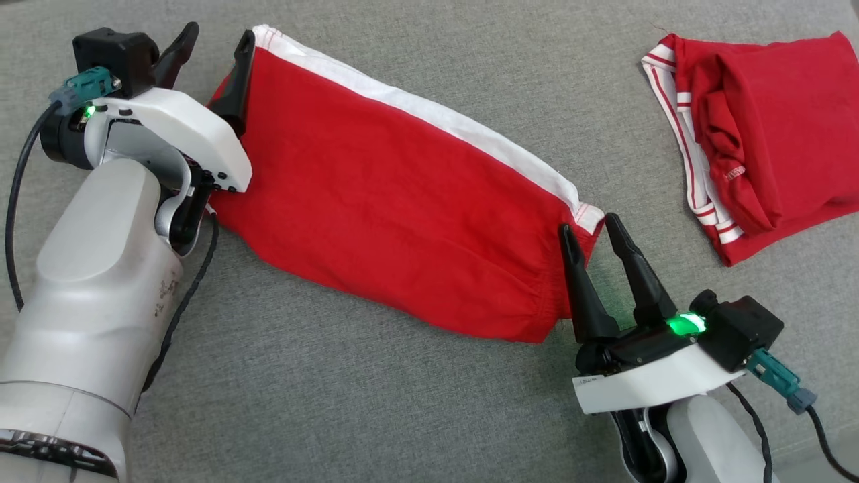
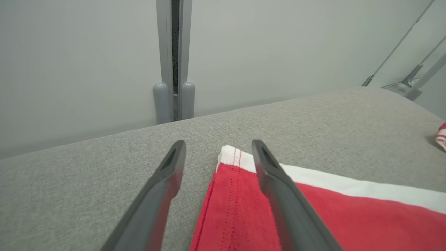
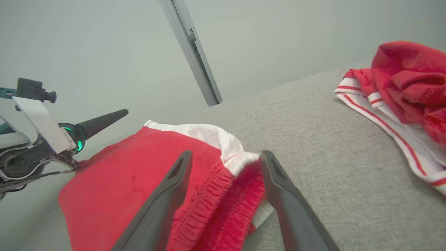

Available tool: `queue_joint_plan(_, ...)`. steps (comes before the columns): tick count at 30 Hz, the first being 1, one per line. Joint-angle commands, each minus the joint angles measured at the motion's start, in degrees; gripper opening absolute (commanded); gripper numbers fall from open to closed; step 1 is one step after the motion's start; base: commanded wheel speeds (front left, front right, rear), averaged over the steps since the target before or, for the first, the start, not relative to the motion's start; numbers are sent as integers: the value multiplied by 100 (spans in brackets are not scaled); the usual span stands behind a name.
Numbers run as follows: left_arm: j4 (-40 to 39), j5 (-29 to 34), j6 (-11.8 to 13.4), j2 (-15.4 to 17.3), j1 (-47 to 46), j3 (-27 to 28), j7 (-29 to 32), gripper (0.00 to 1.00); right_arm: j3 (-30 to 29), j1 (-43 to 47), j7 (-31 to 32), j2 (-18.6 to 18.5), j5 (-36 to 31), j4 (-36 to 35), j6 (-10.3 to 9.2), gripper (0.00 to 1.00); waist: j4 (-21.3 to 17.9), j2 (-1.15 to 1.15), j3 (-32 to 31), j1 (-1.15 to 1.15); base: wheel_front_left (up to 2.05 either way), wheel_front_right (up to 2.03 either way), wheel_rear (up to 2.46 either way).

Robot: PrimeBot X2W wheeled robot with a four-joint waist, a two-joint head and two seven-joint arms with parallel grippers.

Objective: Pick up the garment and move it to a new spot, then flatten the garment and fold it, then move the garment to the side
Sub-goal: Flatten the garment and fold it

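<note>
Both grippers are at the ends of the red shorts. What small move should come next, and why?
Probably draw the left gripper and the right gripper back off the red shorts with a white side stripe: both are open, one at each end, and the shorts lie flat on the grey fabric surface.
</note>
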Motion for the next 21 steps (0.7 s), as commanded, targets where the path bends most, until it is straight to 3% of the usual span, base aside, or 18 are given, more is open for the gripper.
queue_joint_plan(1, 58, -21, -6, -28, 2, 37, -175, 100, -86, 74, -28, -19, -320, -43, -1, 100, 81, 0, -68, 0, 0, 0, 0)
queue_joint_plan(7, -314, 112, 362, -57, 466, 362, -737, 100, -627, 325, -27, -32, -1285, -528, -1, 100, 407, 0, -336, 0, 0, 0, 0)
queue_joint_plan(15, -2555, 792, 981, -33, 1965, 1372, -745, 100, -1250, 485, -28, -182, -1757, -784, -2, 100, 730, 0, -680, 0, 0, 0, 0)
queue_joint_plan(21, -3613, 1214, 1294, -73, 3146, 1863, -745, 100, -1508, 648, 9, -260, -1839, -795, -2, 100, 853, 0, -890, 0, 0, 0, 0)
